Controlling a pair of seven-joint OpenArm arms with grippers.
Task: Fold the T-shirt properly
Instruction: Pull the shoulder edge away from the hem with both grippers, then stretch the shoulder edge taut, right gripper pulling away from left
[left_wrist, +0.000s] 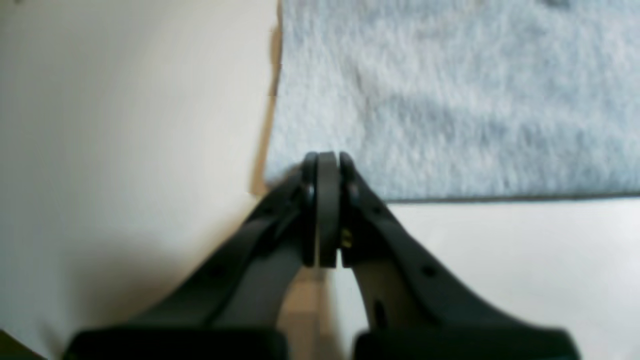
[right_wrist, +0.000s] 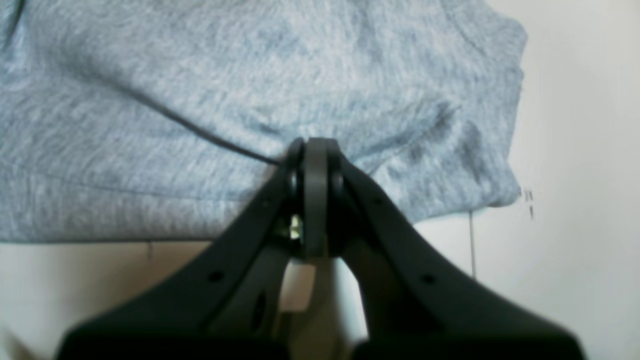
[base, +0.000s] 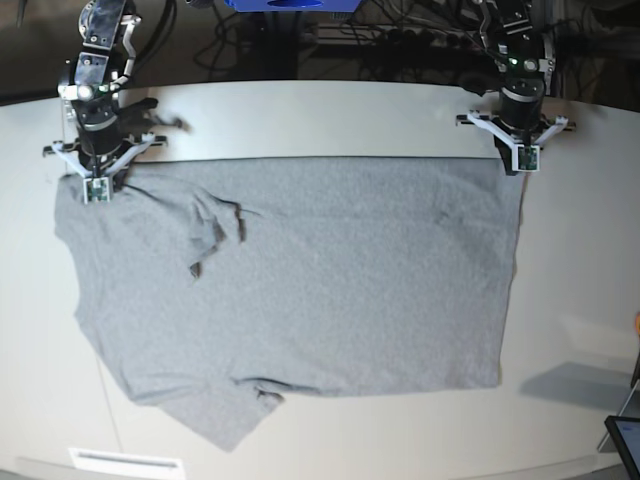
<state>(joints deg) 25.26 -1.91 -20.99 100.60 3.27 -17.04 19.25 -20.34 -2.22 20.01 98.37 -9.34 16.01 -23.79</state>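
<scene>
The T-shirt (base: 320, 290) lies spread over most of the worktop (base: 300, 110), plain grey side up, its long straight edge running along the far side and a sleeve trailing off toward the near left corner. There is a bunched fold in the cloth a little in from the far left corner, and a smaller pucker near the near edge.

Both arms are at the far edge, well apart — one at each far corner of the shirt. The left gripper (left_wrist: 327, 160) has its claw pressed together right on the corner of the fabric; from its own wrist view the tips sit at the very corner where the two straight edges of the cloth meet, pinching the shirt there. The cloth beyond it looks flat and smooth against the pale surface.

The right gripper (right_wrist: 315, 145) is likewise clamped tight on the shirt, a short way in from the hem. Here the fabric is gathered — creases fan out from the closed tips, and one dark fold line runs off to the side. A thin dark line on the table top shows past the hem just beside it.
</scene>
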